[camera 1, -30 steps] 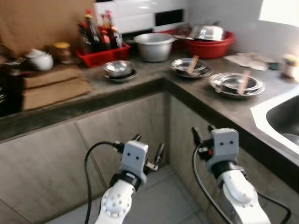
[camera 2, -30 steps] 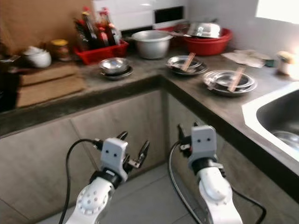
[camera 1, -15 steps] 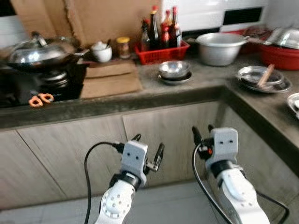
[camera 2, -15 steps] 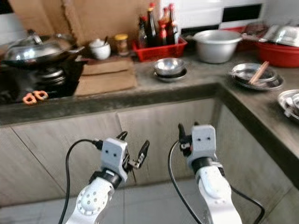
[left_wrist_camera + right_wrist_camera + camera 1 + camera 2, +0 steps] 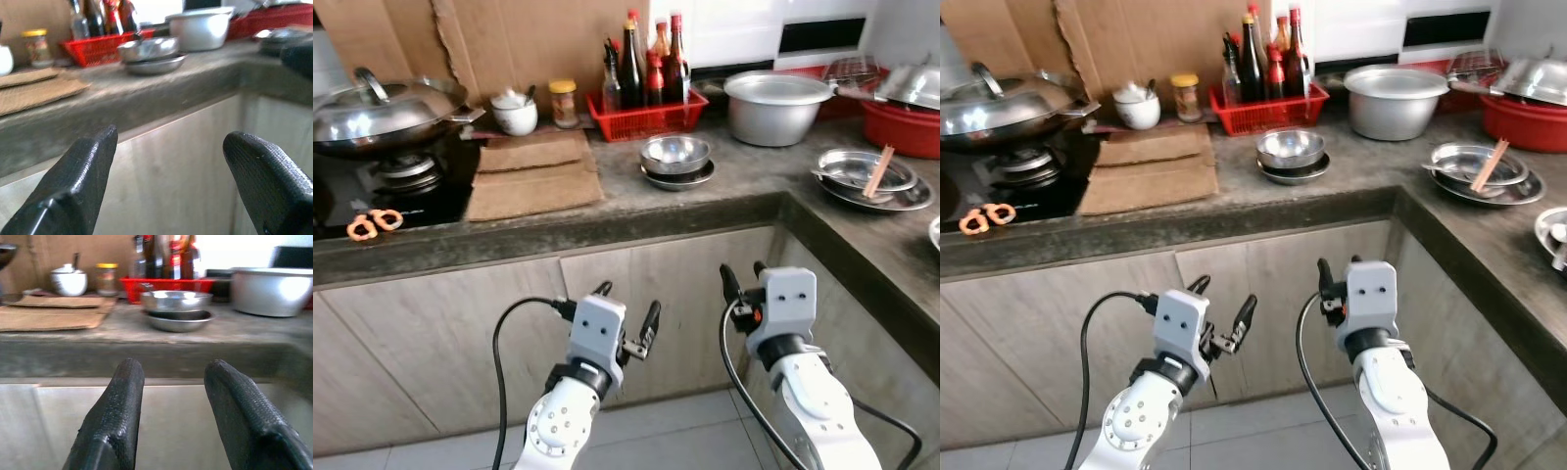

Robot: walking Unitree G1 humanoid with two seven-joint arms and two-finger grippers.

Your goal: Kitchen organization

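Observation:
A steel bowl on a plate (image 5: 675, 159) sits mid-counter, in front of a red basket of sauce bottles (image 5: 648, 102). To its right are a large metal pot (image 5: 777, 102) and a steel plate with chopsticks (image 5: 867, 178). Both arms are held low in front of the cabinet doors, below the counter edge. My left gripper (image 5: 626, 302) is open and holds nothing; its wide-spread fingers (image 5: 83, 166) frame the counter front. My right gripper (image 5: 741, 272) is open too, its fingers (image 5: 122, 396) pointing at the bowl (image 5: 176, 301).
A lidded wok (image 5: 384, 106) sits on the stove at the left, with orange scissors (image 5: 366, 224) by the edge. Cardboard sheets (image 5: 534, 174), a white pot (image 5: 516, 113) and a jar (image 5: 565, 101) lie between. A red basin (image 5: 905, 123) stands far right. The counter (image 5: 862, 235) turns a corner at the right.
The camera has swung left: the sink has left the view, and the stove, wok and scissors have come in. Both arms hold the same pose, grippers unchanged.

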